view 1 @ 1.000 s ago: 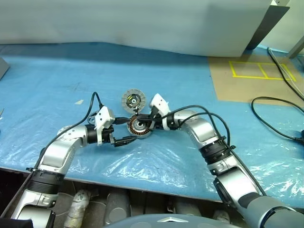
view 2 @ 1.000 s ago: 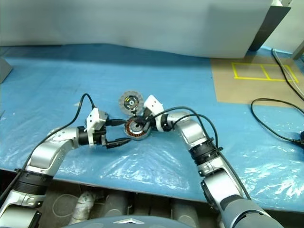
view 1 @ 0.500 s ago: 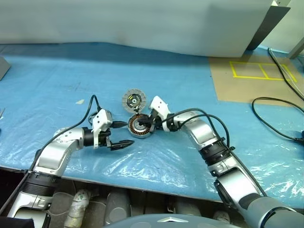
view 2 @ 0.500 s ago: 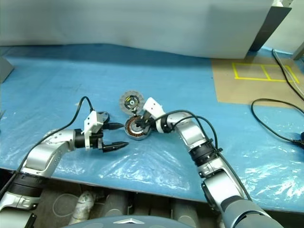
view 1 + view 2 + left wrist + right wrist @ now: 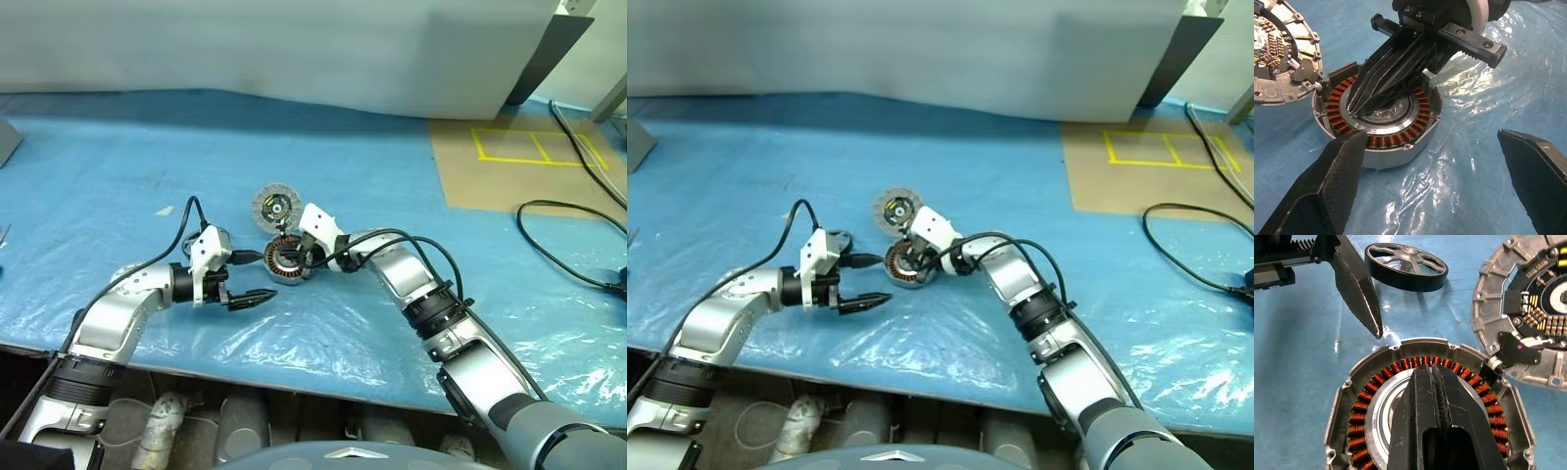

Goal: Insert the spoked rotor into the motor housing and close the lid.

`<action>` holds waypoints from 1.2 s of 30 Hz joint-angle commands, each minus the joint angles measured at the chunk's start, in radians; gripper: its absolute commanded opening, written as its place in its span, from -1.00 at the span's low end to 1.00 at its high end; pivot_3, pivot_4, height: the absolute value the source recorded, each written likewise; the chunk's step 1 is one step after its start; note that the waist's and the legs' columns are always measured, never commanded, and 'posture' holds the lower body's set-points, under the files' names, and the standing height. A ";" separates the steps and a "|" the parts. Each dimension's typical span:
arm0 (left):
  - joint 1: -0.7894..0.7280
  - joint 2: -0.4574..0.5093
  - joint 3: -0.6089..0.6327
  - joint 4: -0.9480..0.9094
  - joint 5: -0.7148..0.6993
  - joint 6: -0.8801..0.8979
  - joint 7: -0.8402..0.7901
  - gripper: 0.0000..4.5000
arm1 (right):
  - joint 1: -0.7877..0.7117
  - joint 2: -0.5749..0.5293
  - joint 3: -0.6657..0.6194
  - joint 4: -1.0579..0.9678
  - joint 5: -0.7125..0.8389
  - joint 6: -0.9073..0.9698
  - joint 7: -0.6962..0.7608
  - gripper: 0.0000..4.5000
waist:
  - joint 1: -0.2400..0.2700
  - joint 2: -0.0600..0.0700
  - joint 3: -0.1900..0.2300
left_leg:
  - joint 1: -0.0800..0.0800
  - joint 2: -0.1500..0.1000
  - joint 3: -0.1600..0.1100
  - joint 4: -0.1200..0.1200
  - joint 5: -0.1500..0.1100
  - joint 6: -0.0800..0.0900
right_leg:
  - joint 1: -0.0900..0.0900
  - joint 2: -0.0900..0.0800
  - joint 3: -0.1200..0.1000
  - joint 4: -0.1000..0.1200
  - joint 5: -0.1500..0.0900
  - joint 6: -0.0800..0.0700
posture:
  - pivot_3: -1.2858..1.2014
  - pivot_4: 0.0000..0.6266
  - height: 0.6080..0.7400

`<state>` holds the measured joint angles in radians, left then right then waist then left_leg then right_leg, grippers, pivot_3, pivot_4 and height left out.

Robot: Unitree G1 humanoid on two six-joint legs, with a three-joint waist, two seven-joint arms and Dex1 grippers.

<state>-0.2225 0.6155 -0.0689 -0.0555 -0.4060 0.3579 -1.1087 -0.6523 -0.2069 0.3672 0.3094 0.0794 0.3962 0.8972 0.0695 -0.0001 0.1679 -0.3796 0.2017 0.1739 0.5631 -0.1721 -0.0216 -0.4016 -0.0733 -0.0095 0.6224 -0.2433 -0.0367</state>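
Housing point(image 5: 285, 260) serves as the landmark; it lies on the blue sheet point(image 5: 118, 176), coils up, with no rotor in it.

Left of the housing, the left gripper point(image 5: 257, 295) hovers just beside its rim, fingers spread wide and holding nothing. In the left wrist view, one finger point(image 5: 1327, 186) stands in front of the housing wall.

Rotor point(image 5: 1406, 267), a dark ring with silver spokes, lies flat on the sheet near the housing, on the left gripper's side, untouched.

Over the housing, the right gripper point(image 5: 1354, 107) is pressed together on nothing, its tip at the silver hub point(image 5: 1393, 105); whether it touches cannot be told.

Behind the housing, the lid point(image 5: 273, 207) lies open, board side up, joined to the housing by a short lead at the rim.

Risks:
- Closed right fingers pressing or dragging across the coils could scrape the windings.
- Pushing on the hub could slide the housing on the slick sheet and strain the lead.
- Rotor insertion appears blocked while the right gripper occupies the hub.
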 commanded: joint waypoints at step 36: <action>-0.665 0.204 -0.124 0.810 0.356 -0.399 -0.360 1.00 | 0.180 -0.182 -0.205 -0.477 0.194 0.274 -0.073 -0.99 | 0.007 -0.002 0.001 | -0.006 0.000 0.000 -0.002 0.000 -0.001 | -0.006 0.000 -0.001 -0.001 0.000 0.000 | 0.03 -0.52 1.00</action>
<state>-0.8569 0.7994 -0.2040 0.7362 -0.0594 -0.0046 -1.4443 -0.4792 -0.3819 0.1924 -0.1166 0.2549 0.6666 0.8383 0.0763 -0.0026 0.1690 -0.3860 0.2017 0.1741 0.5614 -0.1718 -0.0227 -0.4072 -0.0731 -0.0110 0.6213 -0.2430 -0.0363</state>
